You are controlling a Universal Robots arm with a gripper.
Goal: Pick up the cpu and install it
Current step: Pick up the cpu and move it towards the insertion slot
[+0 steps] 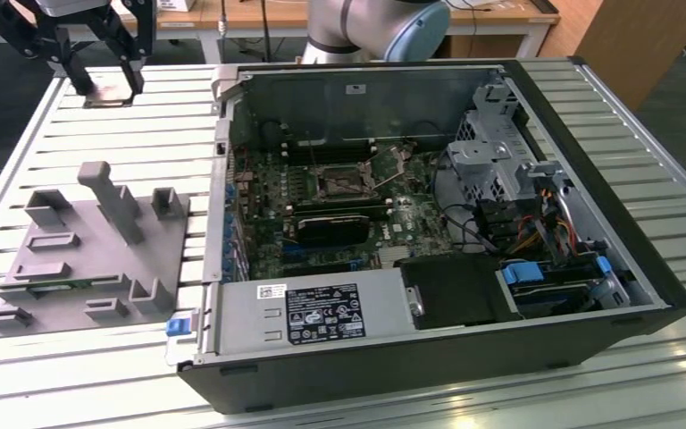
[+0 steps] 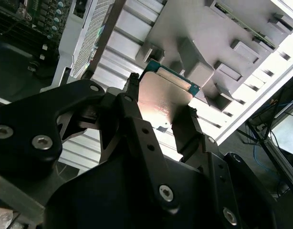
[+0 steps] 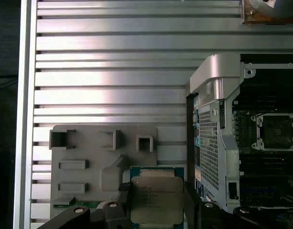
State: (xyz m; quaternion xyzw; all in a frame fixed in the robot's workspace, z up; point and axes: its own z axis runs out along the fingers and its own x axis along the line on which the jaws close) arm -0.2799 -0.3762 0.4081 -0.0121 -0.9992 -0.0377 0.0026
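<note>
CPU (image 3: 156, 200) clamped by its edges in the gripper (image 1: 107, 88), upper left of the exterior view; keep it level and square to the motherboard socket (image 1: 346, 183) while you carry it.

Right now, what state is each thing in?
Black two-finger gripper: shut on the cpu.
Small silvery square cpu: held, lifted off the tray.
Grey plastic tray: flat on the slatted table.
Dark square motherboard socket: empty.
Black computer case: on its side, open.
</note>
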